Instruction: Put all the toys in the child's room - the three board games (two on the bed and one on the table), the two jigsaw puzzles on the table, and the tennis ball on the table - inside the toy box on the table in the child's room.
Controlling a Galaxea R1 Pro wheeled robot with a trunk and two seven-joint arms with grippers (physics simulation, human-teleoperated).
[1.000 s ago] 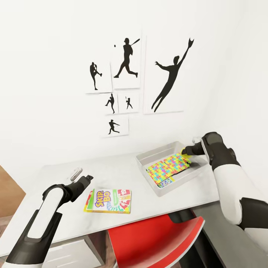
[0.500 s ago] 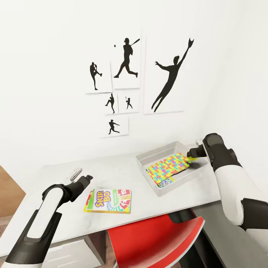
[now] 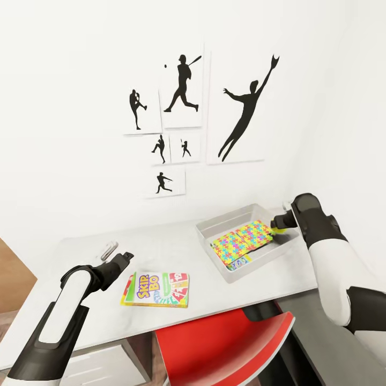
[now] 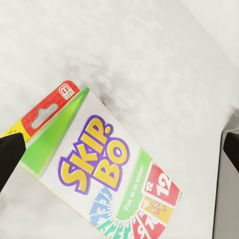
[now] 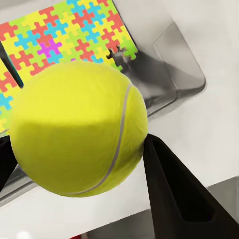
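The toy box [image 3: 228, 214] stands at the right end of the table [image 3: 80, 252]. Two jigsaw puzzles [image 3: 241, 240] lie in it, over a blue printed corner. My right gripper [image 3: 274, 222] hovers over the box's right end, shut on the tennis ball [image 3: 276, 230]. In the right wrist view the ball [image 5: 79, 124] sits in that gripper [image 5: 84, 174], above a jigsaw puzzle [image 5: 64, 25] and the box wall [image 5: 174, 64]. The SKIP-BO board game [image 3: 155, 289] lies flat near the table's front edge. My left gripper [image 3: 119, 256] hangs open just left of it, above the game [image 4: 104, 164].
A red chair [image 3: 225, 348] is tucked under the table's front edge. White drawers [image 3: 102, 370] show below at the left. Black baseball silhouette pictures [image 3: 182, 91] hang on the white wall behind. A small white object [image 3: 109, 250] lies beside my left gripper.
My right gripper has shifted slightly to the right and a little lower with the tennis ball, towards the box's right end. The left arm and the games have stayed put.
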